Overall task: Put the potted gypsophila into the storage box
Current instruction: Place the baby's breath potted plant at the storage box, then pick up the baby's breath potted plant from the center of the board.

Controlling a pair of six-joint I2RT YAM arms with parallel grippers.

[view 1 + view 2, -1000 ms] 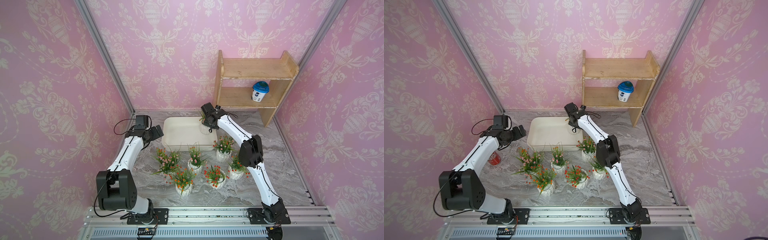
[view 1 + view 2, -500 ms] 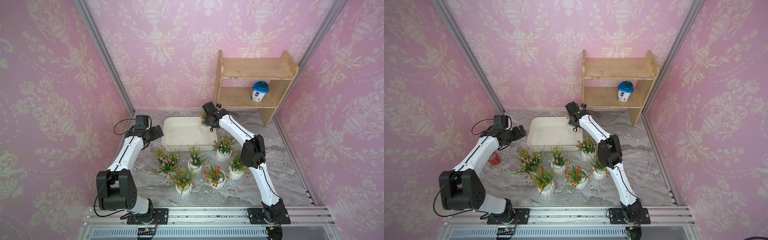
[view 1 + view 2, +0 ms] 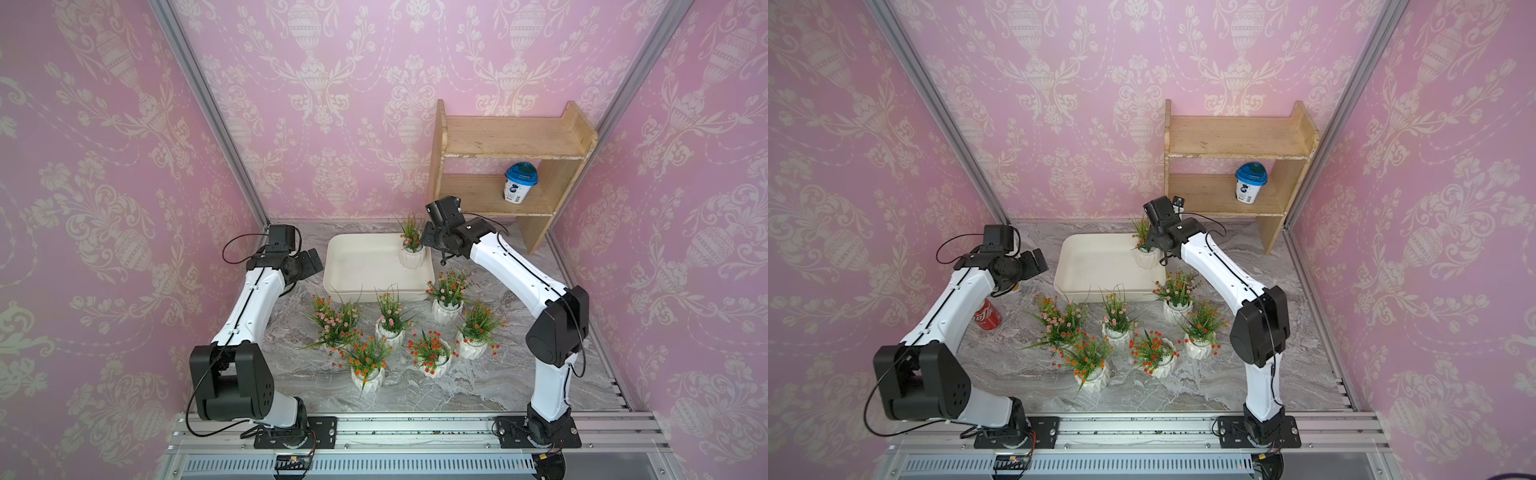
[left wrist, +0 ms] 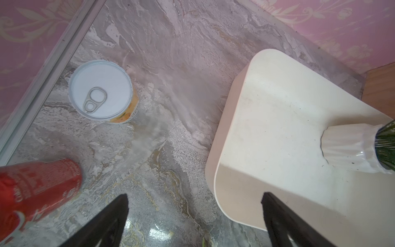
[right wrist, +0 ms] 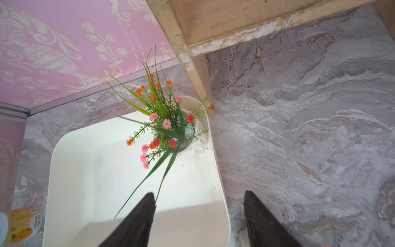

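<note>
Far left: red cola can (image 3: 987,316) and pull-tab tin (image 4: 100,89) on the marble, both clear of the box. Left gripper (image 4: 194,195) jaws wide apart, empty, hovering just left of storage box (image 3: 361,266). The box holds one potted gypsophila (image 3: 412,253), upright in the far right corner. The other six pots (image 3: 388,332) are clustered on the table in front of the box. Right gripper (image 5: 198,192) jaws apart, gripping nothing, over the box's right rim beside that pot. Wooden shelf (image 3: 511,141) at right, blue-lidded cup (image 3: 519,183) on the lower tier.
</note>
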